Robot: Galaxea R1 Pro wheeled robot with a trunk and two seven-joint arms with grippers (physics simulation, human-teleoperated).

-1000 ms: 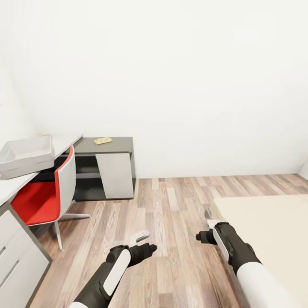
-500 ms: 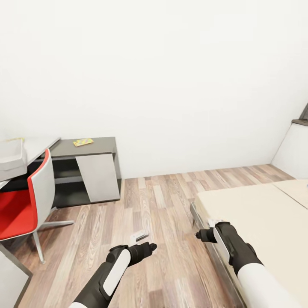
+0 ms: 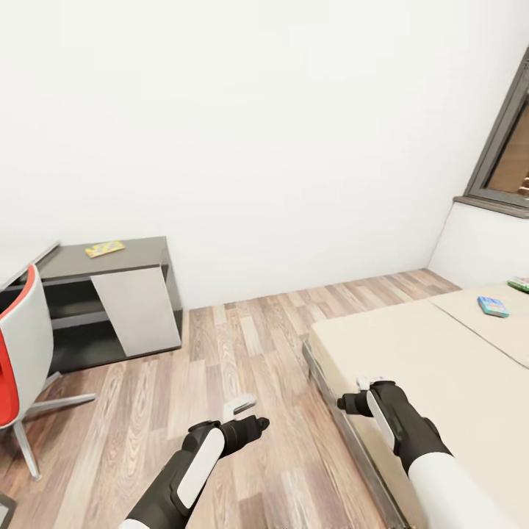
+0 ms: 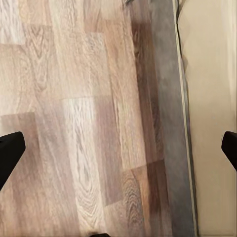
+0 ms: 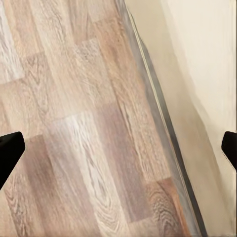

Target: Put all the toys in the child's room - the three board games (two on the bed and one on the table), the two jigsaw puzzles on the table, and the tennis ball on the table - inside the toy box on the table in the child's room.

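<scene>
Both arms' fingers spread, empty. Small flat blue board-game box (image 3: 493, 306) on beige bed (image 3: 441, 367), well beyond right fingers (image 3: 365, 383); likely light, stiff; pinch across edges.

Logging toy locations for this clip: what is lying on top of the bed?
On the bed, a small blue board game lies flat near the far right, and a green-edged item is cut off by the frame edge, so unidentifiable. Both grippers, left and right, are open and empty.
</scene>
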